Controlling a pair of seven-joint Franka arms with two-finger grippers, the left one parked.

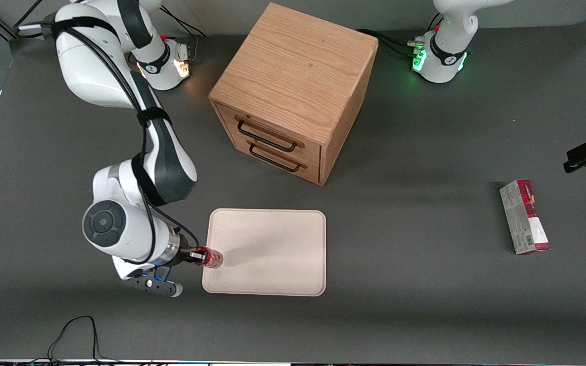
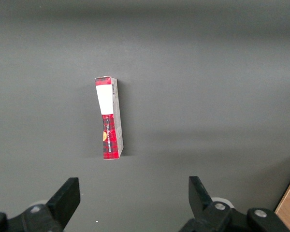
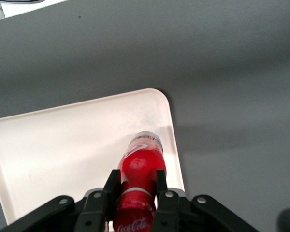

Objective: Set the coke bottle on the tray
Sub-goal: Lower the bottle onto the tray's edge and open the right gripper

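I see the jaws point(image 3: 137, 191) clamped on the coke bottle point(image 3: 140, 166), one finger point(image 3: 111, 186) pressed on each side of the red body, so they are closed down to the bottle's width with no gap showing. From the front, the gripper point(image 1: 199, 255) sits at the edge of the tray point(image 1: 272, 239) on the working arm's side, with the bottle point(image 1: 213, 258) held over that edge, close to the tray corner nearest the front camera. The wrist view shows the bottle's clear base pointing down at the cream tray point(image 3: 63, 145) near its rounded corner; the base hangs well clear of the tray. White Coca-Cola script is readable on the bottle between the fingers. The tray itself lies flat on the dark grey surface point(image 1: 400, 305), nearer the front camera than the wooden drawer cabinet point(image 1: 293, 91), which has two drawers with dark handles, both shut. A red-and-grey carton box point(image 1: 524, 216) lies flat on the surface well apart from the tray, toward the parked arm's end; the left wrist view shows the same box point(image 2: 109, 118) alone on the grey.
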